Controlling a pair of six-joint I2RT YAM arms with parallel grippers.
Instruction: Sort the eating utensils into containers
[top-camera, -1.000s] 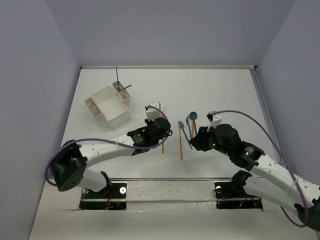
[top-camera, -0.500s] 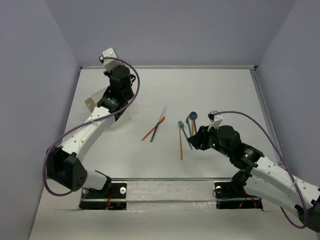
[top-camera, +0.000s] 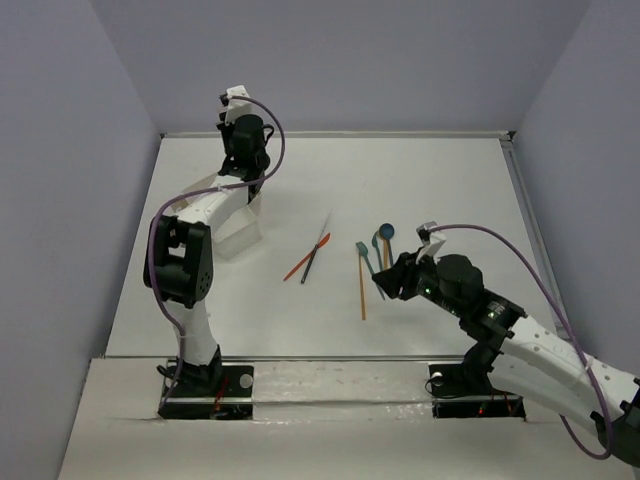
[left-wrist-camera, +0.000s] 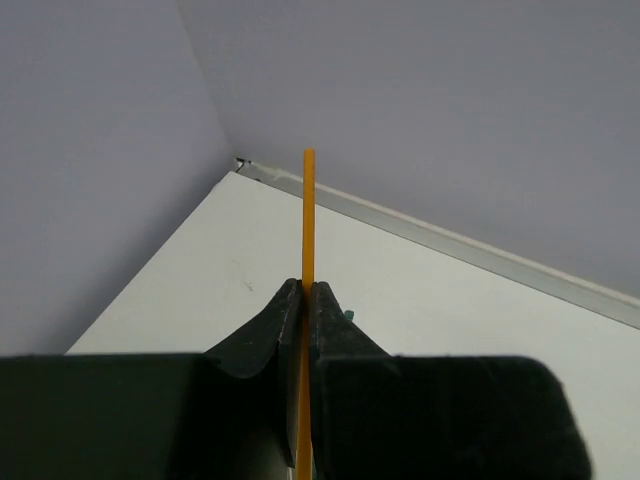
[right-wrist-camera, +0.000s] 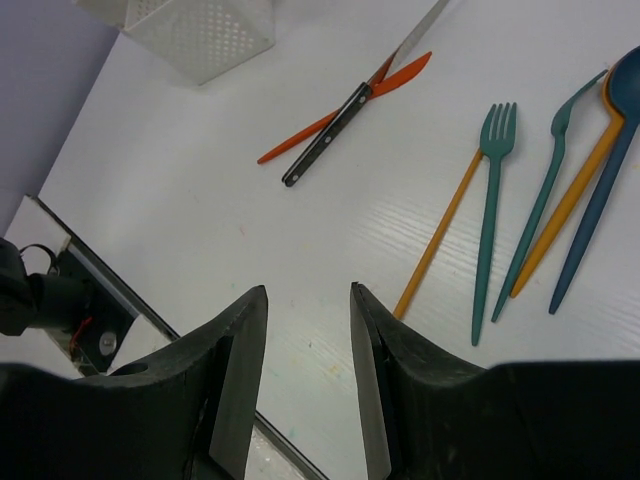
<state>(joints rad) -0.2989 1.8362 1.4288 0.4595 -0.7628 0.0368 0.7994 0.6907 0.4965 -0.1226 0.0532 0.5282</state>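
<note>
My left gripper (left-wrist-camera: 305, 287) is shut on an orange stick (left-wrist-camera: 308, 215) whose free end points toward the back left corner. In the top view the left gripper (top-camera: 243, 150) hangs over the white container (top-camera: 237, 232), which the arm partly hides. My right gripper (right-wrist-camera: 308, 295) is open and empty above bare table, just right of the utensils. In front of it lie an orange stick (right-wrist-camera: 437, 240), a teal fork (right-wrist-camera: 492, 195), a second teal fork (right-wrist-camera: 548, 205), an orange spoon (right-wrist-camera: 572, 205) and a dark blue spoon (right-wrist-camera: 600, 185). In the top view the right gripper (top-camera: 386, 283) sits beside that group (top-camera: 372, 262).
A red plastic knife (right-wrist-camera: 395, 78) and a black-handled knife (right-wrist-camera: 328, 142) lie crossed mid-table, also in the top view (top-camera: 312, 256). The perforated wall of the container (right-wrist-camera: 205, 30) shows at the far left. Walls close the table at the back and sides.
My left arm has swung from mid-table to the back left, carrying the orange stick over the container. The right gripper has stayed put and opened slightly.
</note>
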